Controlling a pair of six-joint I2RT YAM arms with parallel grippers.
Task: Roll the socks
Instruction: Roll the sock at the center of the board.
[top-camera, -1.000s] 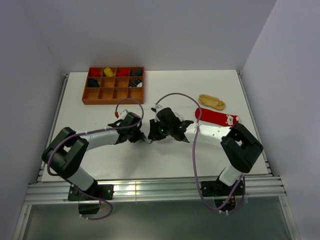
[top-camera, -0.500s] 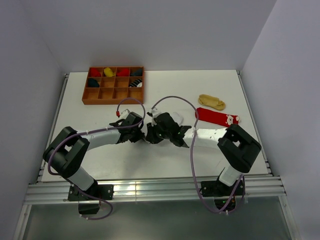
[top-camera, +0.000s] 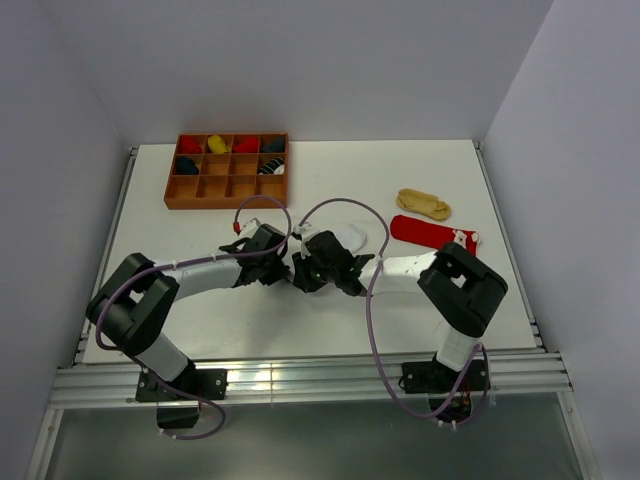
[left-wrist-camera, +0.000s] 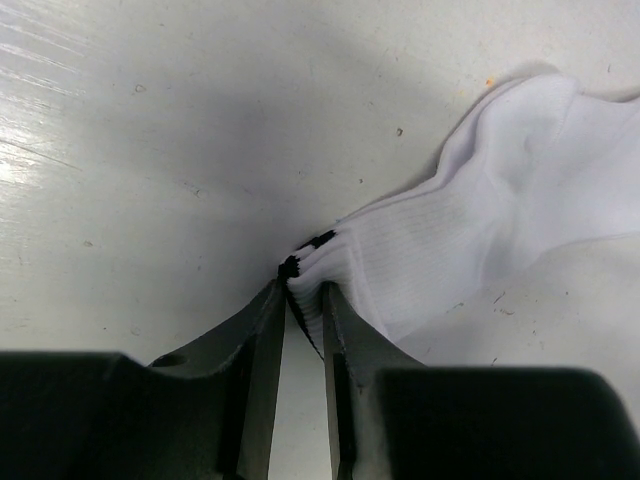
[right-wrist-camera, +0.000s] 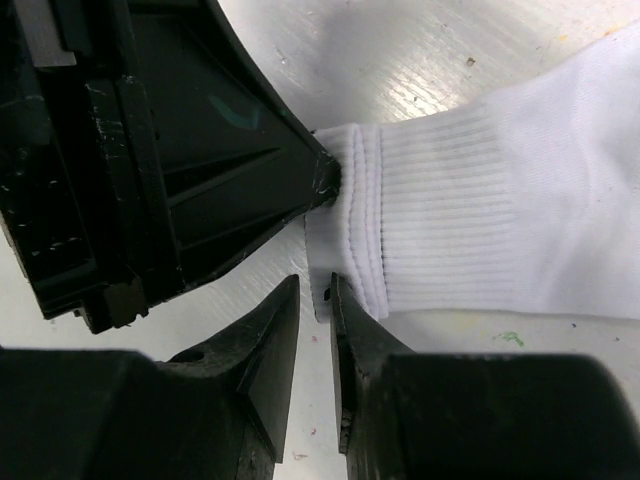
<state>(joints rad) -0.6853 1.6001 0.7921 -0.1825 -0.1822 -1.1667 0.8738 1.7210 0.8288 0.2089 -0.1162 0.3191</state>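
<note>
High view plus two wrist close-ups
Top camera looks down from the near edge over the whole table; both wrist cameras, close in, share the cuff of the white sock.

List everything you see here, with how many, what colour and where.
white sock: one, white with black at the cuff, table centre, between the grippers
red sock: one, red with white pattern at its right end, table's right side
tan sock: one, tan-yellow, just behind the red sock
wooden tray: one, brown, far left of table
rolled socks: six, red, yellow, dark, striped, in tray compartments
table: one, white
left gripper: black, pinching the white sock's cuff
right gripper: black, jaws nearly closed at the cuff's edge
</note>
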